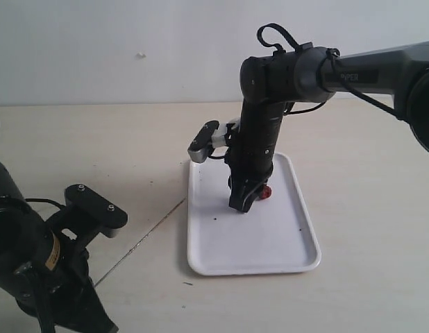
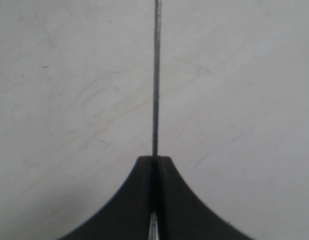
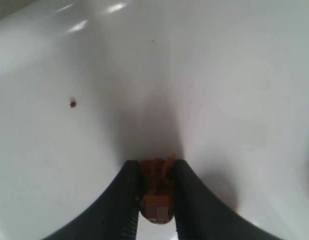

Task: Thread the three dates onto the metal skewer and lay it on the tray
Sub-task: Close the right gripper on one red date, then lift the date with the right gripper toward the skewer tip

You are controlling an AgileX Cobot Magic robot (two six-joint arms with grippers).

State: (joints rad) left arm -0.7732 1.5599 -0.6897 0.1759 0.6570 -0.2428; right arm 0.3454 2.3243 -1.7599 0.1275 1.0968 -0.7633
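Observation:
In the right wrist view my right gripper (image 3: 155,167) is shut on a reddish-brown date (image 3: 157,192), just above the white tray (image 3: 224,90). The exterior view shows that gripper (image 1: 241,202) pointing straight down over the tray (image 1: 284,243), with a red date (image 1: 267,192) right beside its fingers. No other date is visible. My left gripper (image 2: 155,159) is shut on the thin grey metal skewer (image 2: 155,75), which sticks straight out over the bare tabletop. A thin line (image 1: 141,241) running from the left arm towards the tray looks like this skewer.
The left arm (image 1: 41,263) fills the lower left corner of the exterior view. A few tiny dark specks (image 3: 73,104) lie on the tray. A pale wall (image 1: 131,48) stands behind the beige table (image 1: 367,166).

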